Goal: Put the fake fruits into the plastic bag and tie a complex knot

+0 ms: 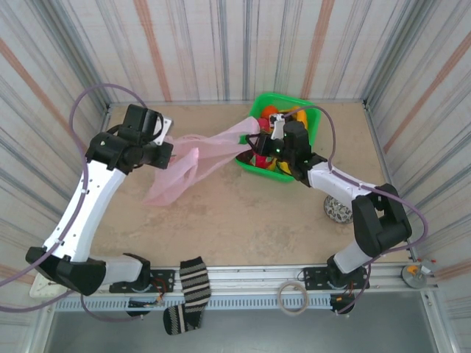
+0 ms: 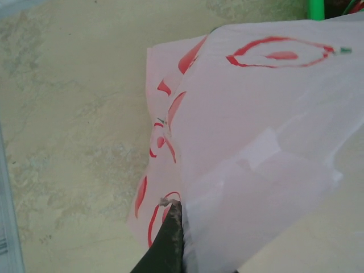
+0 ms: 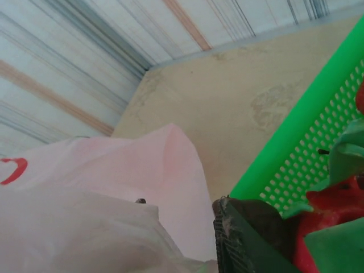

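Status: early, nothing is bagged yet.

- Your left fingers (image 1: pixel 166 151) are clamped on the plastic bag (image 1: pixel 188 168). In the left wrist view the dark finger (image 2: pixel 168 245) pinches the pink film (image 2: pixel 256 148) at its edge.
- The bag hangs between the two arms, lifted on the left side, with its far end drawn out to the green basket (image 1: pixel 315 118). The lower part drapes to the surface (image 1: pixel 243 220). It looks flat and empty, with no bulge and no fruit visible through it.
- The fake fruits (image 1: pixel 271 112) all sit in the basket. Red ones (image 3: pixel 335 213) show just beside the right finger pad (image 3: pixel 228 242).
- Your right fingers (image 1: pixel 266 147) hover over the basket's near-left corner, where the bag end meets it. They are partly open, but I can't tell whether they hold the film; the pad is next to the bag (image 3: pixel 114 187), but contact is unclear.
- The bag mouth doesn't look spread open.

Left to do, as I judge it: open the mouth, move every fruit across, gather the strap handles and tie the knot. That is the whole task. No knot is started.
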You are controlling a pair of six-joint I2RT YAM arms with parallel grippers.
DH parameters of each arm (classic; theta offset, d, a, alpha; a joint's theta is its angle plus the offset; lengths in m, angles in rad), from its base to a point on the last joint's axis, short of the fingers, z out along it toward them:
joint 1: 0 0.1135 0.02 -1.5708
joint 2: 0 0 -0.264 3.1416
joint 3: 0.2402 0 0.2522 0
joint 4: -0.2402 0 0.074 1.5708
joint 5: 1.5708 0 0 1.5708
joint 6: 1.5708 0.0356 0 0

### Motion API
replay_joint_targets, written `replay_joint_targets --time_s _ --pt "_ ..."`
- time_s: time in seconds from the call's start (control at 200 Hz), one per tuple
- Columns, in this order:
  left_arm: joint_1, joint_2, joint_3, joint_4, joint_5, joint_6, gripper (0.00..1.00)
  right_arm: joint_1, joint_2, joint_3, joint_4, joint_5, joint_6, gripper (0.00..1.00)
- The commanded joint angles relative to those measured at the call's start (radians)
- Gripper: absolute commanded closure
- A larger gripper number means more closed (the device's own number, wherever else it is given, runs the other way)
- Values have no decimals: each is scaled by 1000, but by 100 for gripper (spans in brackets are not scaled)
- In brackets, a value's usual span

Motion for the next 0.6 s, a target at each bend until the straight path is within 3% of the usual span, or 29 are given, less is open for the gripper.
replay_joint_targets --time_s 0.0,0.095,0.26,0.401,0.596 --pt "21 41 56 -69 63 -117 100 6 -22 41 -33 -79 30 46" --pt "52 89 109 -94 126 -164 100 8 -56 30 -80 -103 24 25" --pt "75 172 187 -124 178 -201 100 16 -163 -13 -182 -81 -1 1" --pt "84 213 217 -118 200 -216 100 15 -241 -66 -240 -34 77 1" --pt "84 256 254 -134 214 -227 100 65 -285 -133 -263 50 319 1"
